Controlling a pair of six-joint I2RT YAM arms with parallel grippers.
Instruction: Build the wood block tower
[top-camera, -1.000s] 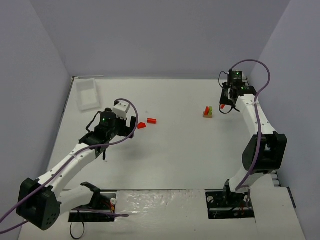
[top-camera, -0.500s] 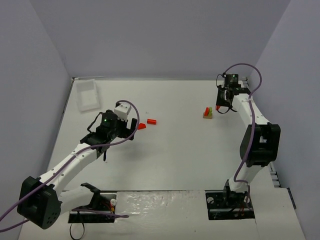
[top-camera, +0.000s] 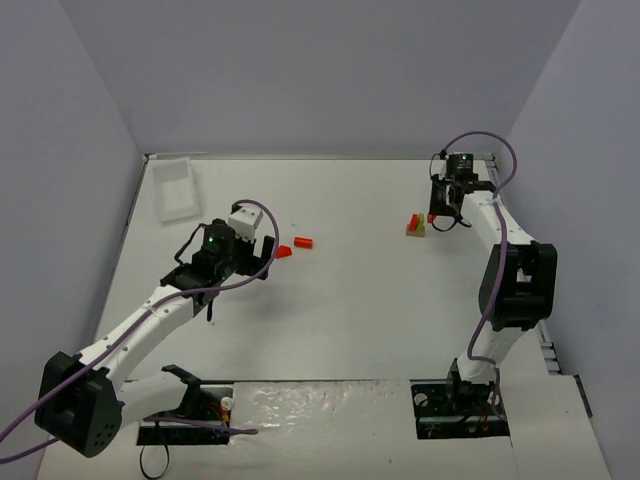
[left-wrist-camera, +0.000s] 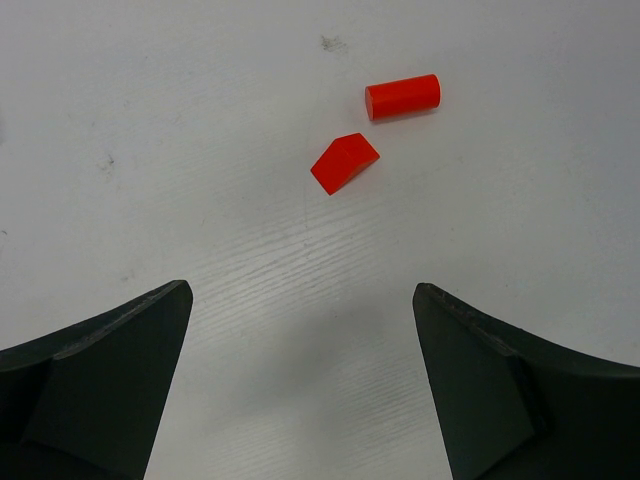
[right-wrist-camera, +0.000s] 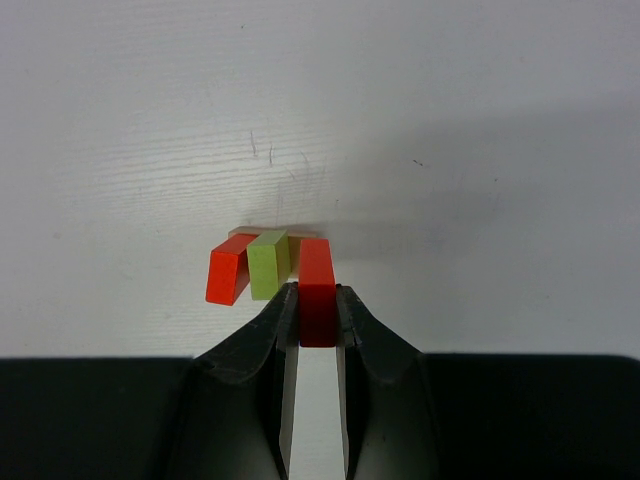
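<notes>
The wood block tower (top-camera: 417, 222) stands at the right back: a red block (right-wrist-camera: 228, 275) and a yellow-green block (right-wrist-camera: 268, 265) upright on a tan base (right-wrist-camera: 247, 233). My right gripper (right-wrist-camera: 317, 287) is shut on another red block (right-wrist-camera: 317, 300), held in the air close to the yellow-green one; it shows in the top view (top-camera: 437, 212) just right of the tower. My left gripper (left-wrist-camera: 300, 290) is open and empty, over the table a little short of a red wedge (left-wrist-camera: 344, 162) and a red cylinder (left-wrist-camera: 402, 97). In the top view it (top-camera: 266, 252) is left of the wedge (top-camera: 284, 251) and cylinder (top-camera: 303, 241).
A clear white plastic tray (top-camera: 174, 188) lies at the back left corner. Grey walls close in the table on the left, back and right. The arm bases sit at the near edge.
My right gripper has shifted left with the red block, towards the tower, and its arm has folded in. The left arm has barely moved.
</notes>
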